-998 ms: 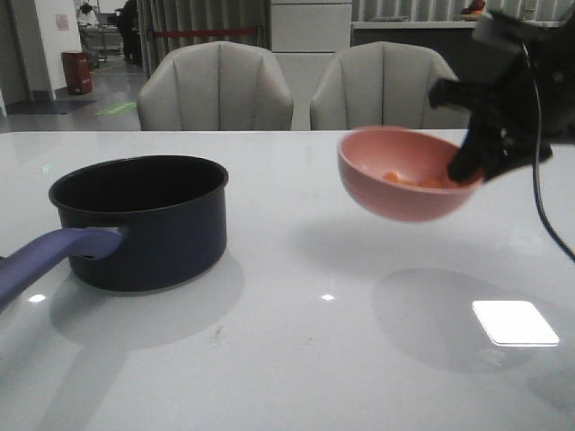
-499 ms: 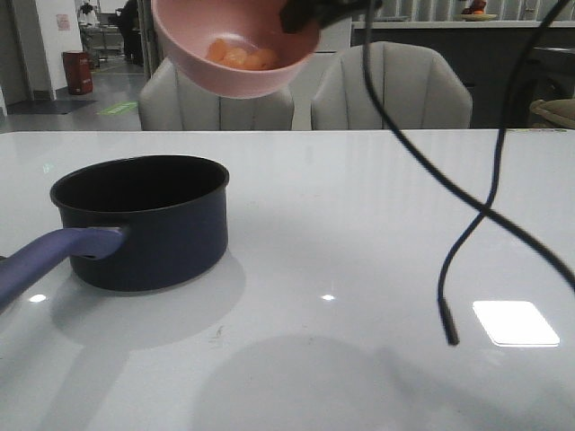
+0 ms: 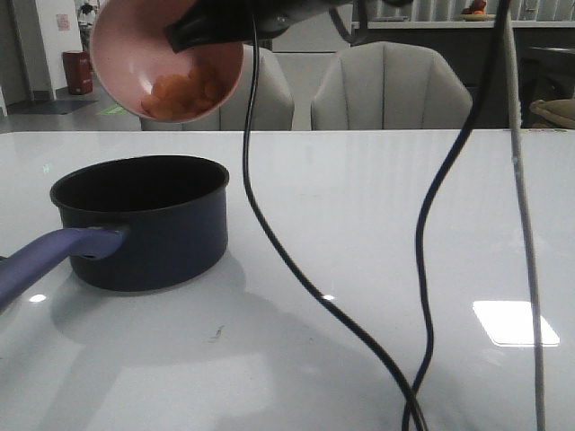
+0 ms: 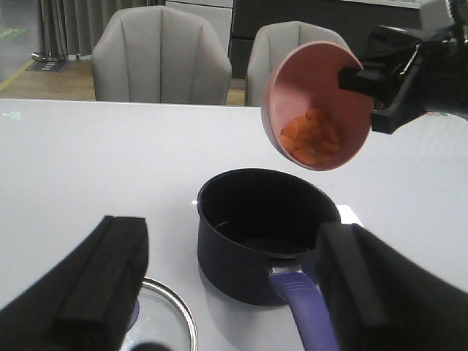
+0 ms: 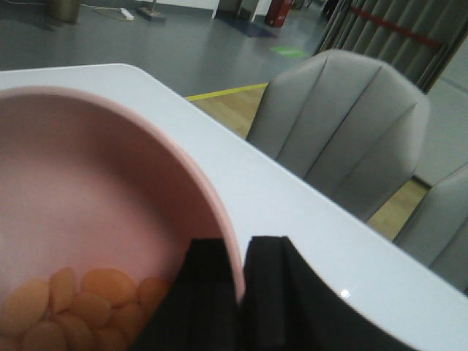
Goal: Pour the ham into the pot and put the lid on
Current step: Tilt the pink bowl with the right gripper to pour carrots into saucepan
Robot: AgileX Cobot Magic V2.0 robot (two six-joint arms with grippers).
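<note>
My right gripper is shut on the rim of a salmon-pink bowl and holds it tilted above the pot. The orange-pink ham slices lie heaped at the bowl's low side, still inside it. They also show in the left wrist view and the right wrist view. The dark navy pot has a black inside with nothing in it and a purple-blue handle pointing front left. My left gripper is open, near the pot's handle. The glass lid with its steel rim lies on the table by the left finger.
The white table runs to a far edge with two grey chairs behind it. Black cables from the right arm hang down across the right half of the front view. A bright light patch lies on the table at front right.
My right gripper has carried the pink bowl from the right side, up and leftward to above the pot, and tilted it further. The ham has slid to the bowl's low side.
</note>
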